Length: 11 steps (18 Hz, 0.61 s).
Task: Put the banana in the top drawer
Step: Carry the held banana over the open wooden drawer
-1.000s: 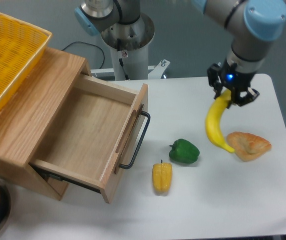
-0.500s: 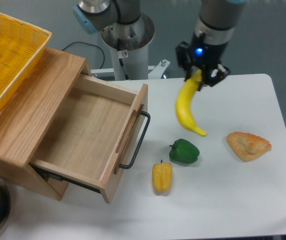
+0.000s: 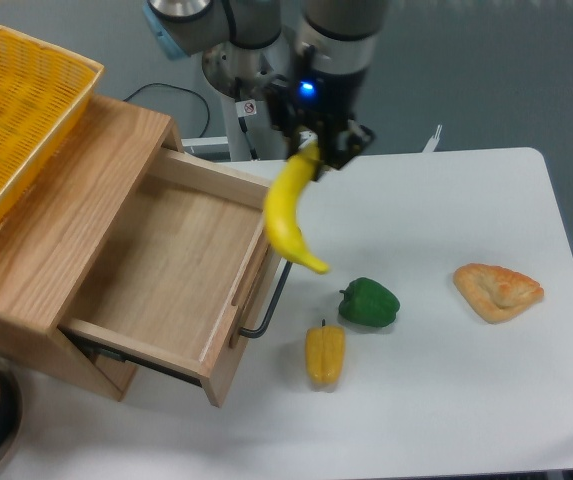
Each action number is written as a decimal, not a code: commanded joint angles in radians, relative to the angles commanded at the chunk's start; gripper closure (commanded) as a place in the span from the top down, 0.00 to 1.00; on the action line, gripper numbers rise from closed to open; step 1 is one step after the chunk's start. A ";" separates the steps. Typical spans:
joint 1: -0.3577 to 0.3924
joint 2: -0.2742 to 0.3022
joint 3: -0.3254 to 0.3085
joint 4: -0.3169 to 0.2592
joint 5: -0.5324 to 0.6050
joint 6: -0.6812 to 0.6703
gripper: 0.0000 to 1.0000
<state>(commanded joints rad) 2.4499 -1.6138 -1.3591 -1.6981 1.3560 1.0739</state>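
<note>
Above the front edge of the top drawer (image 3: 166, 270), the banana (image 3: 288, 213) is held in the air by its upper end, pinched in the gripper (image 3: 314, 150) and hanging curved, with its lower tip over the black bar handle (image 3: 274, 290). The drawer is pulled out of the light-wood cabinet (image 3: 76, 190) and its inside is seen bare. The carrying step is judged to be in hand: the fruit is lifted clear of the white surface (image 3: 446, 380) but is not yet over the drawer's hollow.

For the next move, a shift further to the left in the picture is called for, so that the whole length of the fruit is brought inside the drawer walls, followed by a lowering and a release. Care is needed that the hanging tip is not caught on the front panel or the handle. A green pepper (image 3: 369, 302), a yellow pepper (image 3: 325, 353) and a pastry (image 3: 498, 289) are left lying on the surface, well apart from the drawer.
</note>
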 joint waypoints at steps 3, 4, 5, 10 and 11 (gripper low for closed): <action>-0.046 -0.001 -0.002 0.000 0.006 -0.046 0.38; -0.058 -0.006 -0.002 0.000 0.008 -0.052 0.38; -0.072 -0.012 -0.003 0.000 0.008 -0.058 0.38; -0.134 -0.040 -0.015 0.009 0.043 -0.098 0.38; -0.140 -0.044 -0.015 0.009 0.044 -0.106 0.38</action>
<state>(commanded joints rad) 2.3102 -1.6582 -1.3744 -1.6889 1.4005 0.9680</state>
